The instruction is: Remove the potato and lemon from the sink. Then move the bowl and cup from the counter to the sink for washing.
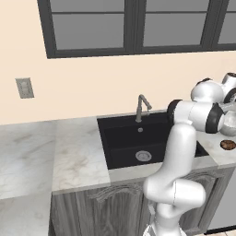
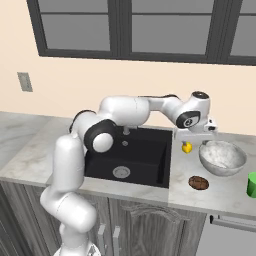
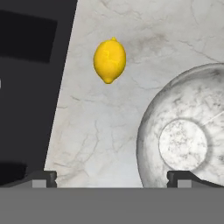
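Nearest the counter's front edge, the potato [image 2: 199, 182] lies on the marble to the right of the sink [image 2: 150, 172], and the green cup [image 2: 251, 184] stands at the far right. A little further back sits the bowl [image 2: 222, 158], upright and with nothing visible in it, and just beside its left rim, close to the sink's right wall, lies the lemon [image 2: 187, 147]. The gripper [image 2: 196, 134] hangs above the lemon and the bowl's near rim. From the hand view its jaws stand wide apart with nothing between them; one fingertip is over the sink's edge, the other over the bowl, and the lemon rests free on the marble.

The black basin holds only its grey drain [image 2: 121, 172], with the faucet [image 1: 142, 106] at the back against the cream wall and the dark-framed window [image 2: 125, 27] above.

So I judge the first half finished: both the potato and the lemon are out on the counter. The second half looks untouched, since bowl and cup both sit on the counter. With the hand hovering by the bowl, that seems the likely next pick.
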Robot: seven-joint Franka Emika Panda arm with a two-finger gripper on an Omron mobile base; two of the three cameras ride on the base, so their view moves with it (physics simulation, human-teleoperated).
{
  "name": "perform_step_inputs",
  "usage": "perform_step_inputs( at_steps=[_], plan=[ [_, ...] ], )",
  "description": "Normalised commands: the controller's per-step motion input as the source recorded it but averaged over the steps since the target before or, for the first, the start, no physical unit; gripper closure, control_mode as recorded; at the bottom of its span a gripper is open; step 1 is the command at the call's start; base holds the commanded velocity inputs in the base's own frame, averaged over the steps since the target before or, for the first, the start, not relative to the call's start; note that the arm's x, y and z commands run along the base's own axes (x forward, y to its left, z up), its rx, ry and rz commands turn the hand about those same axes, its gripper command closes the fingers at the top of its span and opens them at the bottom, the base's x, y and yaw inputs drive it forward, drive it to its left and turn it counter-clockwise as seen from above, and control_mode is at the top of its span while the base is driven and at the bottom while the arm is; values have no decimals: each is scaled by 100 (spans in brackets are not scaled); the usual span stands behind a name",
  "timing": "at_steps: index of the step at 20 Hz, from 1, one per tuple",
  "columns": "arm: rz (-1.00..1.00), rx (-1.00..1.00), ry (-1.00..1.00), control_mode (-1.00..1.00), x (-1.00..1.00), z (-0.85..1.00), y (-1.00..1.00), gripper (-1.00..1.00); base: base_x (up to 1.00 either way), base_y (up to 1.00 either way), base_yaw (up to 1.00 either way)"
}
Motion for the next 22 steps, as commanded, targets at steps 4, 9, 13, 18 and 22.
perform_step_inputs(
  at_steps=[4,9,13,18,22],
  plan=[
    [11,-13,1,-100,0,0,3,-100,0,0,0],
    [6,-14,2,-100,0,0,1,-100,0,0,0],
    [4,-3,3,-100,-4,0,0,-100,0,0,0],
    [0,0,7,-100,-11,0,0,-100,0,0,0],
    [0,0,4,-100,-10,0,0,-100,0,0,0]
  ],
)
